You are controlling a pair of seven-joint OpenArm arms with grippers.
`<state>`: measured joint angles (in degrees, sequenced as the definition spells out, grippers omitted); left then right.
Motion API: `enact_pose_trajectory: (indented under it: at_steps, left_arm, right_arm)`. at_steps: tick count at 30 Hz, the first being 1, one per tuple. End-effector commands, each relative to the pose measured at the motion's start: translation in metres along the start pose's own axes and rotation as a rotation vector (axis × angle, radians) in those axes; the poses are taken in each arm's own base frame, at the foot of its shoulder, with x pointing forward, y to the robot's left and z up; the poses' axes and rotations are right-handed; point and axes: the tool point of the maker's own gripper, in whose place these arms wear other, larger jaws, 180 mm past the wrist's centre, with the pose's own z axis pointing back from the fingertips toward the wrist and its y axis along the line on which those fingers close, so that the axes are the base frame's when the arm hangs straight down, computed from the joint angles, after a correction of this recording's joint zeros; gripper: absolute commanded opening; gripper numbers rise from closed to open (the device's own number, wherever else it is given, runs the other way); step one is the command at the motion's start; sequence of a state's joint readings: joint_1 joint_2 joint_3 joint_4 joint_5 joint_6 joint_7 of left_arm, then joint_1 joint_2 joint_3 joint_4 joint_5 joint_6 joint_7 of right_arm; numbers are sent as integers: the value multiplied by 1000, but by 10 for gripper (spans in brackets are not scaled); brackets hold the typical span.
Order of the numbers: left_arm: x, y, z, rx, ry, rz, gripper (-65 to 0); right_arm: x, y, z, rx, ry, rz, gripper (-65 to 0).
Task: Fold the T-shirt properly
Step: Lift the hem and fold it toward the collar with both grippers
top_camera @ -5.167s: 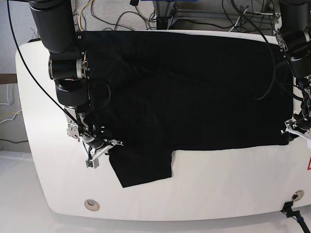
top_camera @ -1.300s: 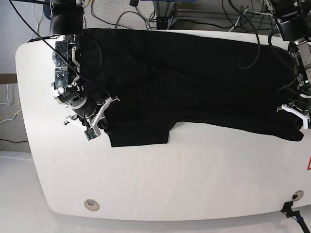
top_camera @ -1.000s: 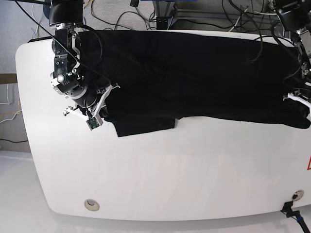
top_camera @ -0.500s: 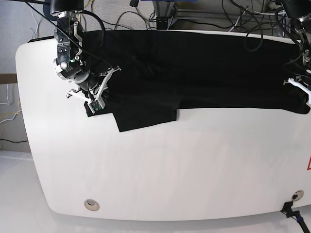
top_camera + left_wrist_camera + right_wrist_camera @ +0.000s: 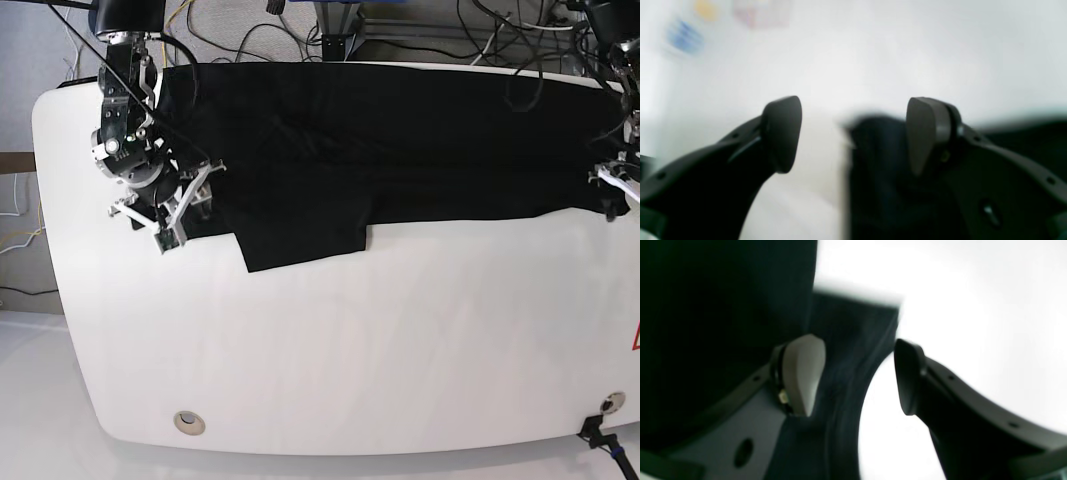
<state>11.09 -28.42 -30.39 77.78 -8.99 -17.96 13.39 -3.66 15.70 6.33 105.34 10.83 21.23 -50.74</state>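
The black T-shirt [image 5: 400, 140] lies across the back half of the white table [image 5: 350, 350], plain side up, with a sleeve flap [image 5: 300, 240] sticking out toward the front. My right gripper [image 5: 162, 222] is at the shirt's left edge. In the right wrist view it [image 5: 857, 376] is open, with a strip of the shirt's edge [image 5: 846, 340] running between the jaws. My left gripper [image 5: 613, 192] is at the shirt's right edge. In the left wrist view it [image 5: 853, 135] is open over a blurred shirt corner [image 5: 873, 160].
Cables [image 5: 480, 40] and equipment lie behind the table's back edge. A round grommet [image 5: 187, 421] sits near the front left corner, and a black connector [image 5: 598, 432] at the front right. A red mark [image 5: 636, 340] shows at the right edge.
Both arms carried the shirt's front edge toward the back of the table, folding it over. The jaws now stand open, and the right gripper has shifted left to the cloth's edge.
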Motion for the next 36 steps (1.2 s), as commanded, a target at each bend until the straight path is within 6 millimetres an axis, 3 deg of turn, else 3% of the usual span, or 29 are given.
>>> enact_pose_trajectory:
  at_steps: [1,4,8,11,17,20,24,31,36]
  left_arm:
    - [20,9,2,18,-49,-27,-190]
    - [26,1,4,5,-68,-26,-190]
    - [21,-3,5,1,-61,-17,-190]
    - [4,-7,7,-7,-14,-13,-189]
    - [-6,-9,11,-12,9,-18,-189]
    - [-6,-9,11,-12,9,-18,-189]
    - [-6,-9,11,-13,10,-16,-189]
    - [-6,-10,10,-14,10,-17,-189]
    - [-6,-10,10,-14,10,-17,-189]
  right_arm:
    - [28,-2,1,7,-87,2,-294]
    - [49,-2,-17,24,-114,-54,-294]
    - [52,-6,-48,53,-72,-129,-294]
    - [46,-3,-66,77,-34,-172,-294]
    - [26,11,-89,120,1,-235,-294]
    - [12,22,-96,161,38,-239,-294]
    - [11,42,-102,207,36,-251,-294]
    - [22,76,-105,269,16,-283,-295]
    - [25,88,-106,291,13,-297,-318]
